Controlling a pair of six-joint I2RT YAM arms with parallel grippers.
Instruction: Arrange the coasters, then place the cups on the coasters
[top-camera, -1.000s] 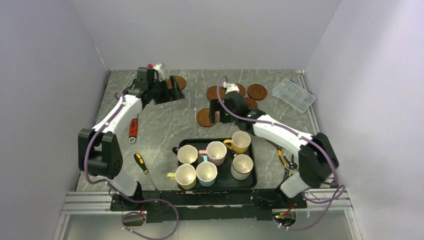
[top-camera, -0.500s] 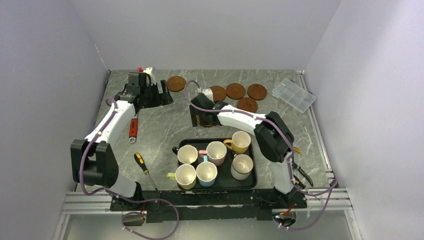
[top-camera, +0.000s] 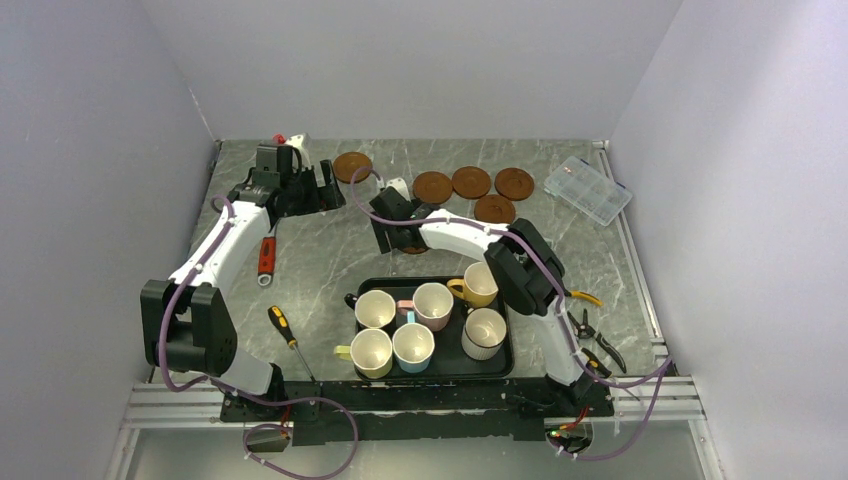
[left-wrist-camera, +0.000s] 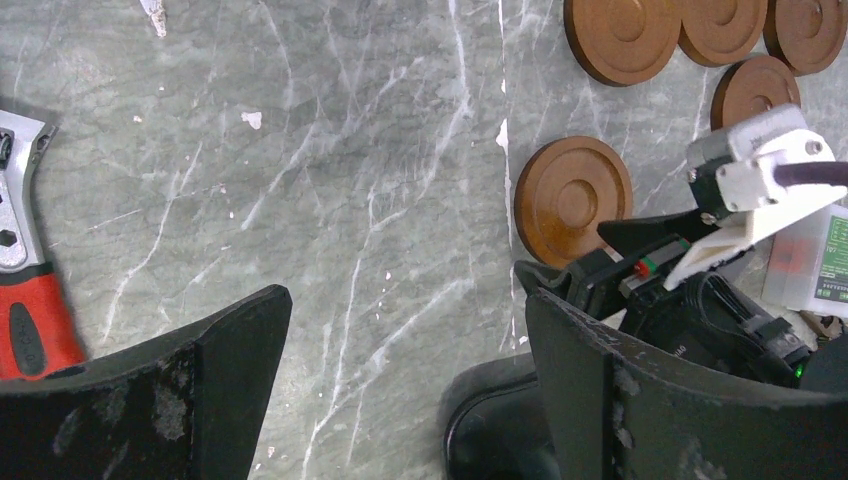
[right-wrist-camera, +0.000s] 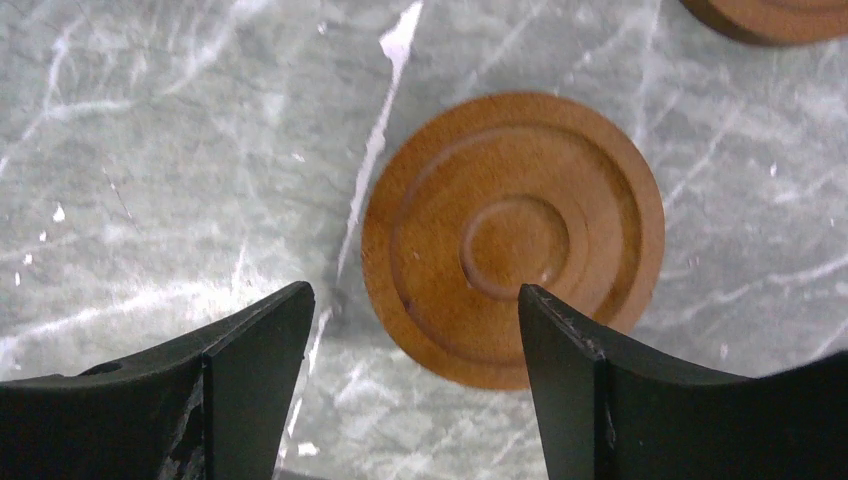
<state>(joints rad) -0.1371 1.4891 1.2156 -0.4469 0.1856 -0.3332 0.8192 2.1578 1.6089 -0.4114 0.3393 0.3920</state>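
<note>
From above, five coasters (top-camera: 471, 181) lie loose along the far side, not yet in order. The cups (top-camera: 433, 305) wait bunched in the tray (top-camera: 440, 373) near the arm bases, probably parked until the discs are set. At far left the left claw (top-camera: 325, 190) hovers wide and empty, and the right claw (top-camera: 398, 235) stoops low at mid-table. At the left wrist, wide jaws grip nothing, and a sixth coaster (left-wrist-camera: 572, 200) lies flat just beyond the right claw. At the right wrist, open jaws stand offset, one over that coaster and one off its edge, apparently lined up to pinch the rim.
</note>
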